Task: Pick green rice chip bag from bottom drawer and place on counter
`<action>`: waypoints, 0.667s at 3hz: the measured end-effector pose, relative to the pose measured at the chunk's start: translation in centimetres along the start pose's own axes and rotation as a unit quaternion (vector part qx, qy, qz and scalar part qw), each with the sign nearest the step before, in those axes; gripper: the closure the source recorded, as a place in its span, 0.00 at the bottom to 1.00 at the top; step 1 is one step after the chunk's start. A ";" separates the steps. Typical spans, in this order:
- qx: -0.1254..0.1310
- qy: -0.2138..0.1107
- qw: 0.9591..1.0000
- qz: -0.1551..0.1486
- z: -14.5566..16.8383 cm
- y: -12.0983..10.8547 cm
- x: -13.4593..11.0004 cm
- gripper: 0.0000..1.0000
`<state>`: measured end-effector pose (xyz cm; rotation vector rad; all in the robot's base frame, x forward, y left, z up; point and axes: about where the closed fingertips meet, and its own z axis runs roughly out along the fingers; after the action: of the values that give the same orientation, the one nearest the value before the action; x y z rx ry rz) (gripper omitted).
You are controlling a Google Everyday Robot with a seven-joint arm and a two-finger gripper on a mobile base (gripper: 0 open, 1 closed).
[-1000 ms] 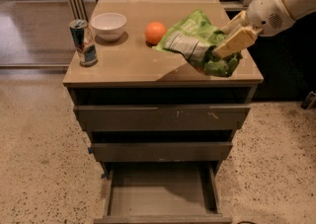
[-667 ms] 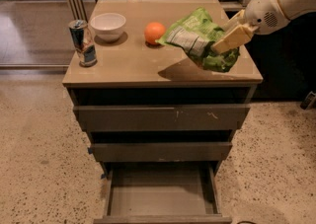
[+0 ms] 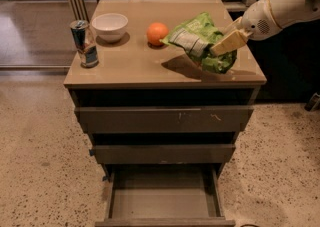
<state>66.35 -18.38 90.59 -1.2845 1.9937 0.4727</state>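
- Gripper (image 3: 220,48) sits over the right half of the counter (image 3: 135,66), at about 3 o'clock of the top slab. Its white arm (image 3: 280,8) comes in from the 2 o'clock corner of the view.
- Fingers (image 3: 226,44): one tan finger lies across the right side of the green rice chip bag (image 3: 197,41) and the other is hidden behind it. They are clamped on the bag.
- The bag is crumpled, with its white label panel facing 10 o'clock. Its left end is raised off the slab and throws a dark shadow beneath. Its lower right bulge is at the slab's surface near the 4 o'clock corner; I cannot tell whether it touches.
- Orange (image 3: 157,33) is on the counter just beside the bag's left tip, at the bag's 9 o'clock, and looks apart from it.
- White bowl (image 3: 110,25) is upright at 10 o'clock of the counter, well apart from the bag.
- Drink can (image 3: 85,43) is upright near the left edge at 9 o'clock, just beside the bowl at the bowl's 7 o'clock.
- Bottom drawer (image 3: 162,201) is pulled out toward 6 o'clock, showing a plain flat floor.
- Middle drawer (image 3: 162,153) and top drawer (image 3: 165,119) each stand slightly out.
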 end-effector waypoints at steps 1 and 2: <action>0.007 0.002 1.000 0.004 2.6 -1.9 0.9 1.00; 0.006 0.005 1.000 0.004 3.6 -2.4 1.3 1.00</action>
<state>69.44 -17.99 87.39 -1.2742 2.0080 0.4594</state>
